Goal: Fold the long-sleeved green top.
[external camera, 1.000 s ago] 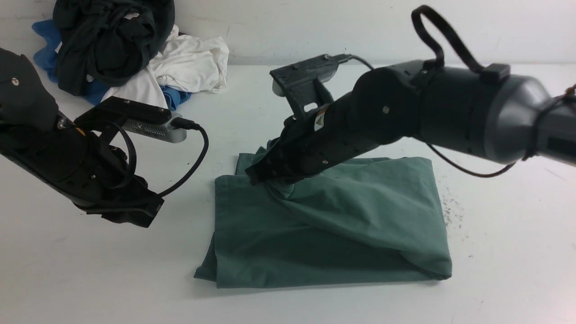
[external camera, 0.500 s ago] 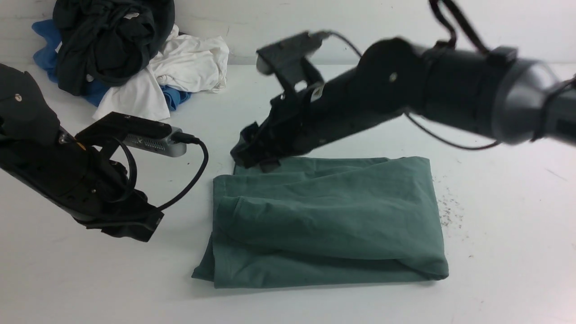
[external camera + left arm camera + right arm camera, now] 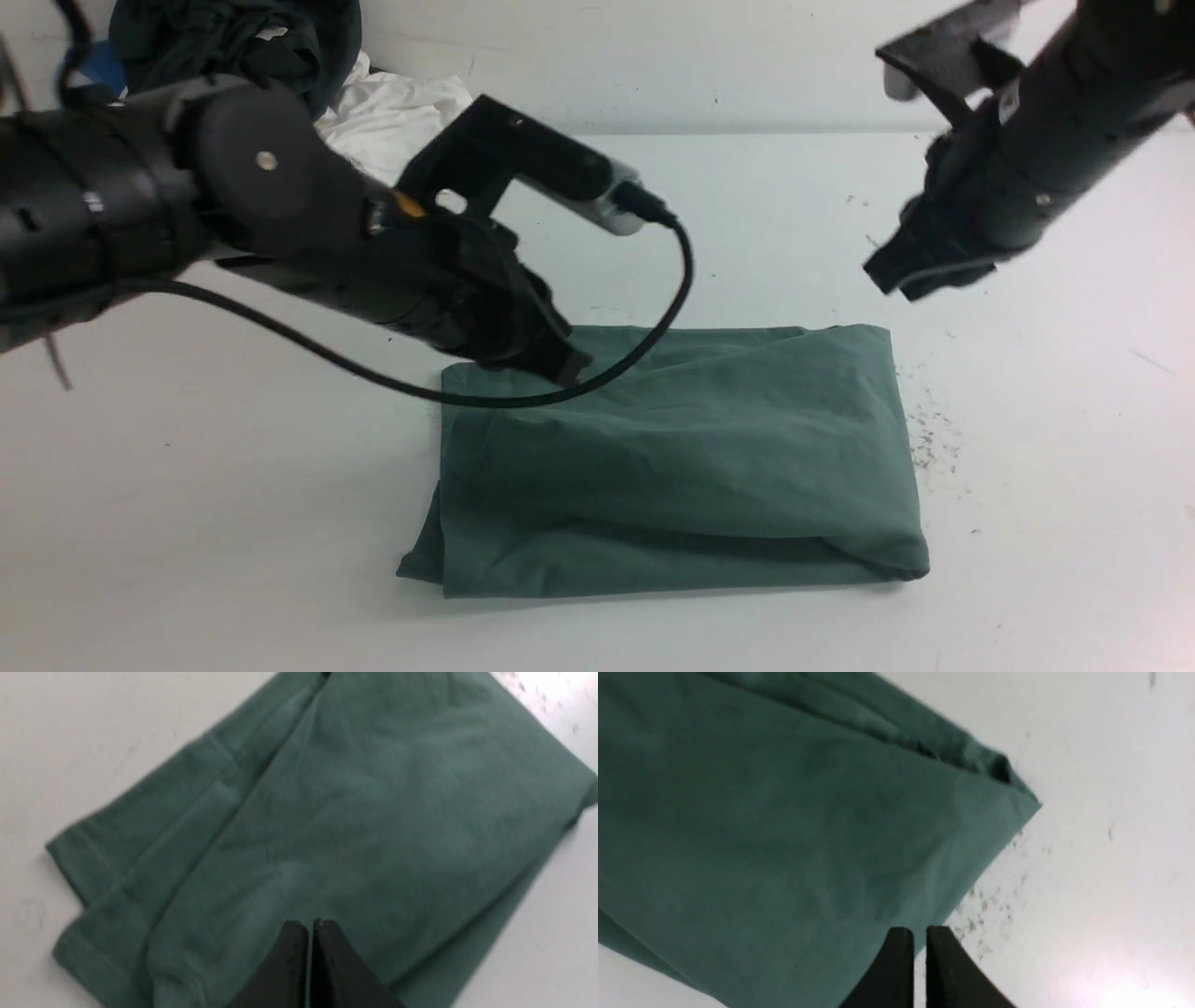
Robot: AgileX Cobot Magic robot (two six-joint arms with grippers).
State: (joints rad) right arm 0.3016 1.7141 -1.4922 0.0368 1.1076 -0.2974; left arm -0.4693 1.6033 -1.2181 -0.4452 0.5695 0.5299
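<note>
From the front, the green long-sleeved top [image 3: 677, 462] lies folded into a neat block in the middle of the white table [image 3: 187, 541]. Its near edge and its two side edges are all clear to see, with bare table on every side. The left gripper [image 3: 560, 359] hangs over the far left corner of the top; how it stands cannot be told from here. The right gripper [image 3: 910, 271] is up in the air, past the far right corner, well apart from the cloth. A pile of clothes [image 3: 308, 84] sits at the far left by the white wall [image 3: 700, 51]. Little dark specks [image 3: 929, 439] dot the table just beside the top's right edge.

From the left wrist, the left gripper [image 3: 310, 926] has its two tips pressed together with nothing between them. The top [image 3: 327, 812] fills most of this view, and its folded layers show like steps along one edge.

From the right wrist, the right gripper [image 3: 920, 933] is nearly closed, with a thin gap and nothing held. A corner of the top [image 3: 784, 826] sits beside the dark specks [image 3: 994, 905] on the table [image 3: 1111, 812].
</note>
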